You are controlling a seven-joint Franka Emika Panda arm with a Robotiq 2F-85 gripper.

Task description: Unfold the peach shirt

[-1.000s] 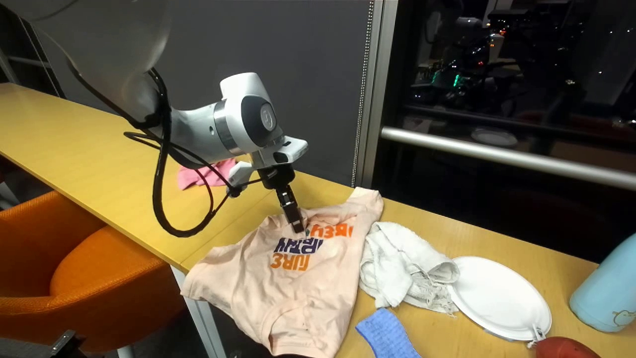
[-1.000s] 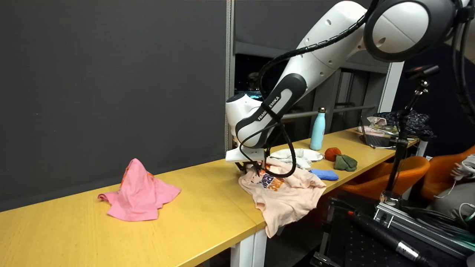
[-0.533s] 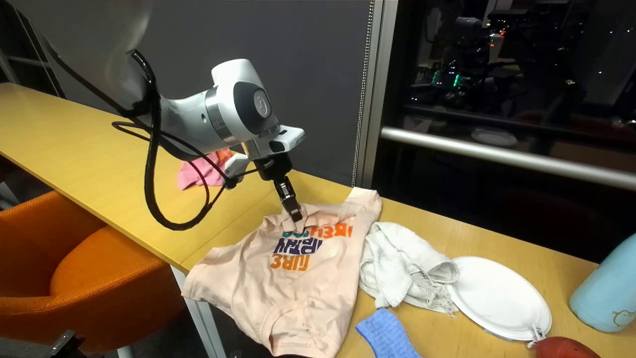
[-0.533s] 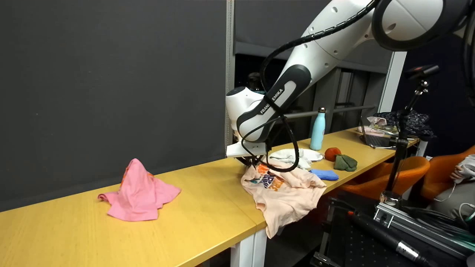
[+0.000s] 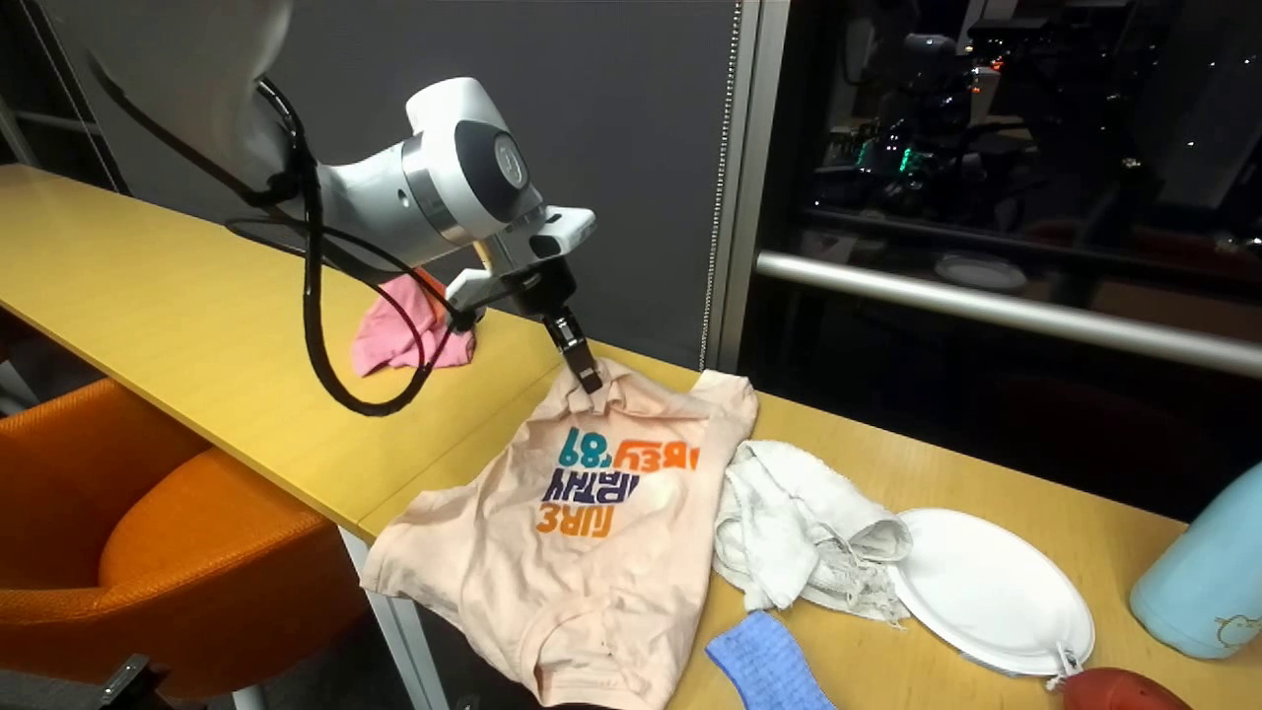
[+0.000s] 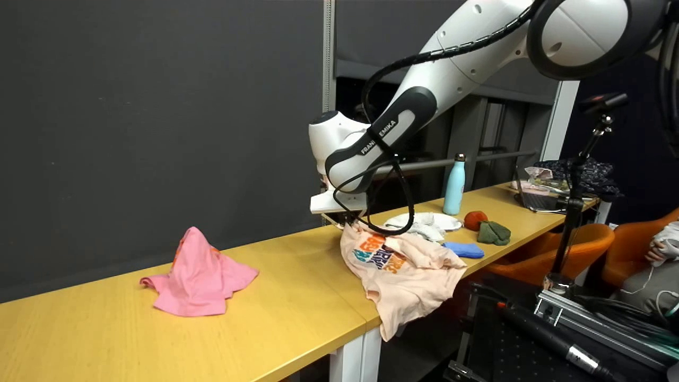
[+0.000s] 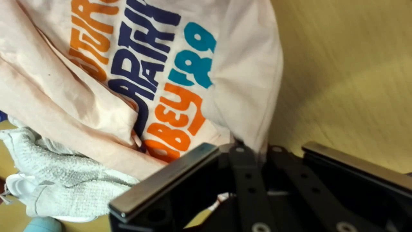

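The peach shirt [image 5: 651, 562] lies spread with wrinkles on the table, its front part hanging over the near edge, as both exterior views show. Orange, dark blue and teal lettering faces up. At the shirt's end toward the dark wall my gripper [image 5: 590, 387] is shut on a pinch of fabric, raising it into a small peak. In the wrist view, pale cloth [image 7: 248, 96] runs up between the closed fingertips of the gripper [image 7: 254, 151]. A fold of the shirt covers part of the lettering's end there. In an exterior view the arm and cable hide the fingertips.
A white-grey cloth [image 5: 789, 532] lies beside the shirt, partly on a white plate [image 5: 996, 592]. Nearby are a blue cloth [image 5: 772, 661], a reddish object [image 5: 1119, 690] and a light blue bottle [image 5: 1198, 582]. A pink cloth [image 6: 201, 281] sits farther along the table. An orange chair [image 5: 207, 532] stands by the edge.
My gripper has closed on the fabric and moved up and back toward the wall. The held part of the shirt has come along, uncovering the teal lettering.
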